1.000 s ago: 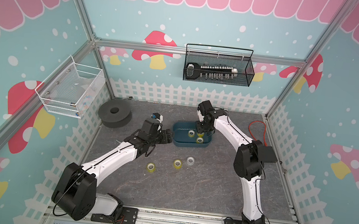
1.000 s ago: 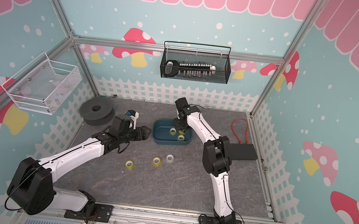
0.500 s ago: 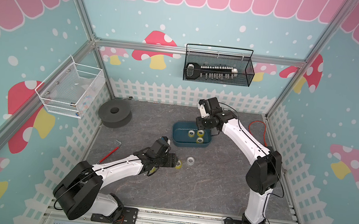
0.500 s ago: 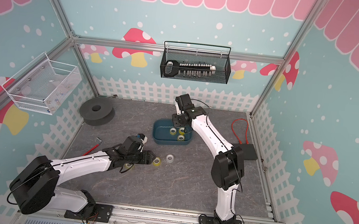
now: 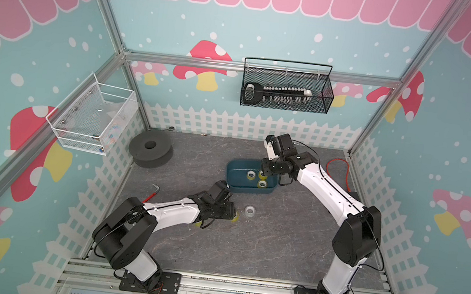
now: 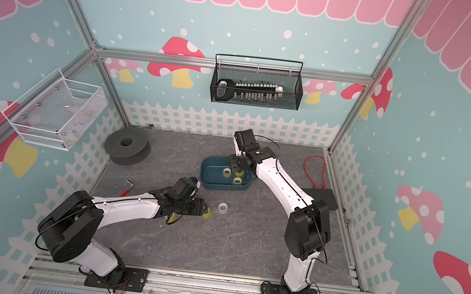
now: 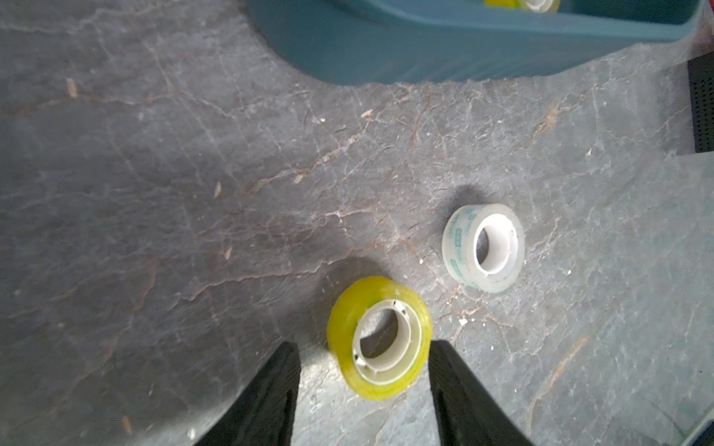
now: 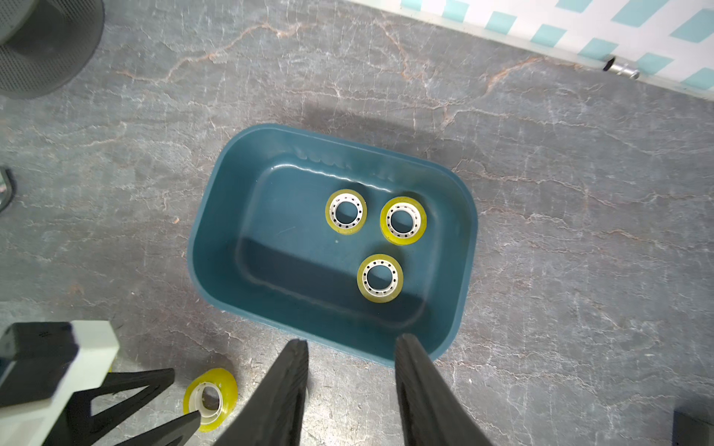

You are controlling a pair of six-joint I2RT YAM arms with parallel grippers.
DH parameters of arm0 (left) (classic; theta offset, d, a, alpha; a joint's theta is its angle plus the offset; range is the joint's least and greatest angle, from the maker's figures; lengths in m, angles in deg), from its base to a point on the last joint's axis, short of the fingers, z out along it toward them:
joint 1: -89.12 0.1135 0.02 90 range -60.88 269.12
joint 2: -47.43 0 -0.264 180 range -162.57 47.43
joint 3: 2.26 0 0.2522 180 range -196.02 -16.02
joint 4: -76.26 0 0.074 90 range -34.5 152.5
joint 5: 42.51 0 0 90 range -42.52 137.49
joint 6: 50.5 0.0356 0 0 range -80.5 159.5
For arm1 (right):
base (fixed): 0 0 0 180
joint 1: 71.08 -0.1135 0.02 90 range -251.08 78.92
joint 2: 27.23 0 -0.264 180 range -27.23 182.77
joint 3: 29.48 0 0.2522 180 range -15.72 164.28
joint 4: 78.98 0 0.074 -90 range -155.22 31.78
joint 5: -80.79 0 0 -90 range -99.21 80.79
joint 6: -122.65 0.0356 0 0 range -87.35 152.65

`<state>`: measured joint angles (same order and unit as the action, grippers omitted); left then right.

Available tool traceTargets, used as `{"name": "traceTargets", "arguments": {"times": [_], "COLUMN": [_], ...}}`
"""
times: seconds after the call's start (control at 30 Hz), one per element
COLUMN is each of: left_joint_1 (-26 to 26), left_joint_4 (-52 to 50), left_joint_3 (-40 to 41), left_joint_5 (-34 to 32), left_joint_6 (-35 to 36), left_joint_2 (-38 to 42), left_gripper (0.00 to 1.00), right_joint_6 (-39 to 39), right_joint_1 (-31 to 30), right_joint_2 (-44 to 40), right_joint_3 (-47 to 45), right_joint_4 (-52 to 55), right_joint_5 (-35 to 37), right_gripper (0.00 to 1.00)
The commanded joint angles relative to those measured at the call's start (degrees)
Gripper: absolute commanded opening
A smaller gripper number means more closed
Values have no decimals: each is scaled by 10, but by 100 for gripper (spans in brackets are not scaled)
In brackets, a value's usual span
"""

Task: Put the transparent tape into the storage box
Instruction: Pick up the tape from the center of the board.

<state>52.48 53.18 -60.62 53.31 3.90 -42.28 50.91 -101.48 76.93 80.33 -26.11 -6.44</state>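
So, the left gripper [image 7: 363,347] is parked low over the grey marbled tabletop [image 7: 154,193]. Its black fingers [image 7: 270,394] are spread wide, with a yellow-tinted transparent tape roll with a white core [image 7: 380,338] lying flat between them. One finger is nearly at the roll's edge and a clear gap is left on the other side, so nothing is actually being pinched. Just beside it, apart and untouched, a colourless transparent tape roll with a white core [image 7: 483,247] is lying flat on the tabletop as well. In both top views it's seen outside the box, near the wall that faces the arm bases.

The dark teal-blue plastic storage box with rounded corners and low walls [image 8: 278,231] is sat upright. Three more yellow-tinted rolls [image 8: 345,211] [image 8: 403,220] [image 8: 380,277] are lying flat inside it, bunched toward one end, none touching. The right gripper [image 8: 351,341] is held up over the box, fingers parted, nothing caught between them. A bit of yellow [image 6: 169,218] is also seen under the left arm, but what it is can't be told.
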Motion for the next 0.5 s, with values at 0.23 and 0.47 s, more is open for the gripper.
{"name": "traceTargets", "arguments": {"times": [0.23,0.47], "left_joint_1": [-2,-2], "left_joint_4": [-24,-27], "left_joint_3": [-8,-21], "left_joint_5": [-7,-6], "left_joint_6": [13,19], "left_joint_2": [-14,-38], "left_gripper": [53,46], "right_joint_6": [8,8], "right_joint_1": [-4,-4], "right_joint_2": [-10,-9], "right_joint_3": [-14,-17], "right_joint_4": [-8,-9], "right_joint_5": [12,13], "right_gripper": [43,43]}}
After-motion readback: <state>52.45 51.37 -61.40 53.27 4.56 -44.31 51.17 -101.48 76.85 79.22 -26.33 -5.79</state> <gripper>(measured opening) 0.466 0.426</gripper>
